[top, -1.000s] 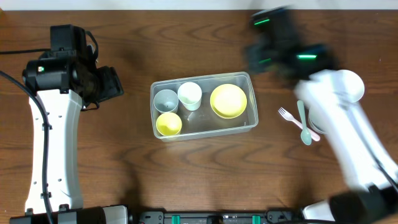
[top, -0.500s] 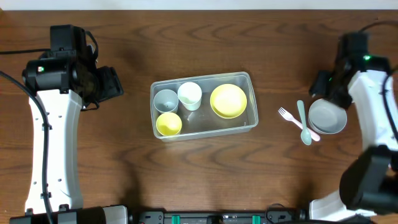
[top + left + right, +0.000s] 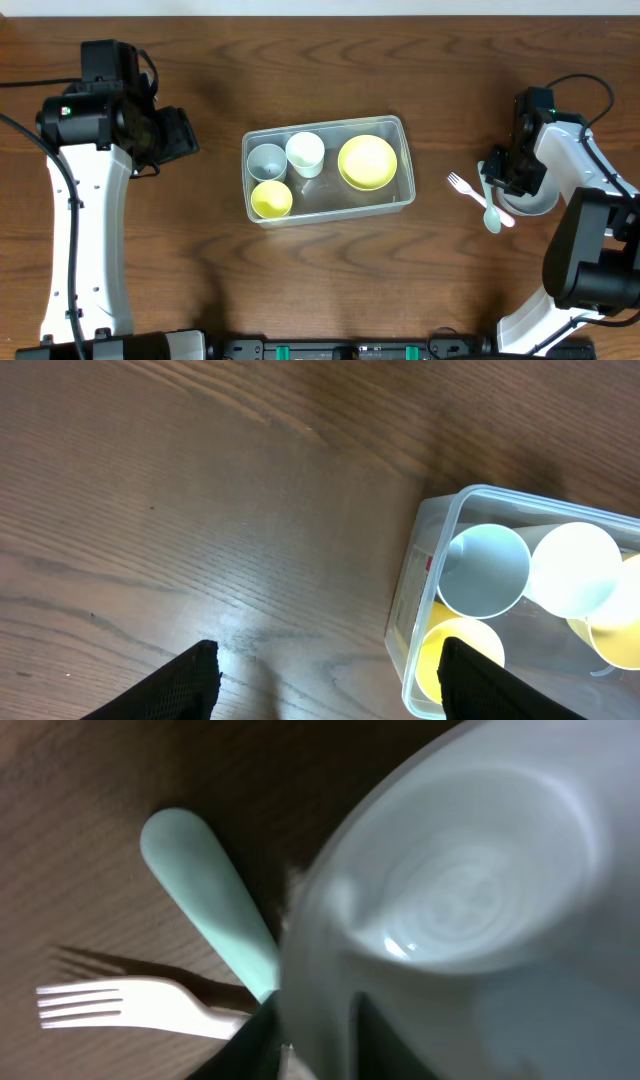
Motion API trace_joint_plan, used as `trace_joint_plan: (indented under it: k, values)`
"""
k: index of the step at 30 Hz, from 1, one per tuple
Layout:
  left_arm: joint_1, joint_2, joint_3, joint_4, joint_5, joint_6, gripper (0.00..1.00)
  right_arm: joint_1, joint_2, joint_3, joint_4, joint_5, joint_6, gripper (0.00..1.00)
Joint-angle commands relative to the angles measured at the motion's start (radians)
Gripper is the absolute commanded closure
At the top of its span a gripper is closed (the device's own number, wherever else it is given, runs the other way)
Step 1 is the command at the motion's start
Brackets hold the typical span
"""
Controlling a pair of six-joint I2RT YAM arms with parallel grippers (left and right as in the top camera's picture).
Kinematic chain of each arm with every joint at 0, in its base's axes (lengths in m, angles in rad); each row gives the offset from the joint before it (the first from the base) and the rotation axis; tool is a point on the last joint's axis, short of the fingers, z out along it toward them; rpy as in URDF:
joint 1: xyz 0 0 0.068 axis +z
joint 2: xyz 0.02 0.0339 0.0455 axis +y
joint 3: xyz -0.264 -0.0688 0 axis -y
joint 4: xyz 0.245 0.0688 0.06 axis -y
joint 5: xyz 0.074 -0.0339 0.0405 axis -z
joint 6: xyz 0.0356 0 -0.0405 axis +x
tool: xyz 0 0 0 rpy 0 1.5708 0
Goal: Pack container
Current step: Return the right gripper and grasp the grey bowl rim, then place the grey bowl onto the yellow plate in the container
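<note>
The right pincer [image 3: 503, 172] has shifted onto the grey bowl [image 3: 531, 204], now closing on its left rim. The left pincer [image 3: 335, 685] stays spread, unmoved.

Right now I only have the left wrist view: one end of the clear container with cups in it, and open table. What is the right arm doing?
Observer: The right gripper is closing on the rim of a pale bowl that sits on the table to the right of the container.
Operator: Is anything lying near that bowl?
Observer: Yes, a mint spoon and a white fork lie on the table between the bowl and the container, right beside the bowl.
</note>
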Motion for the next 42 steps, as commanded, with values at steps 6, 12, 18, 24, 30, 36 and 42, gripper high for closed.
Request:
trace_joint_plan:
  k: [6,12,18,24,30,36,42]
  values:
    - [0.005,0.002,-0.004,-0.006,0.006,0.002,0.29,0.000,-0.004,0.012,0.010,-0.011,-0.002,0.99]
    - [0.005,0.002,-0.004,-0.006,0.006,0.002,0.29,0.024,-0.105,0.084,-0.002,-0.069,-0.066,0.99]
    - [0.005,0.002,-0.004,-0.006,0.006,0.002,0.29,0.114,-0.301,0.212,-0.003,-0.084,-0.174,0.99]
    - [0.005,0.002,-0.004,-0.006,0.006,0.002,0.29,0.334,-0.393,0.269,0.011,-0.092,-0.359,0.99]
    - [0.005,0.002,-0.004,-0.006,0.006,0.002,0.29,0.535,-0.330,0.257,0.008,-0.091,-0.420,0.99]
    - [0.005,0.002,-0.004,-0.007,0.006,0.002,0.29,0.660,-0.194,0.257,0.003,-0.088,-0.422,0.99]
    - [0.005,0.002,-0.004,-0.006,0.006,0.002,0.29,0.732,-0.078,0.257,0.000,-0.087,-0.444,0.99]
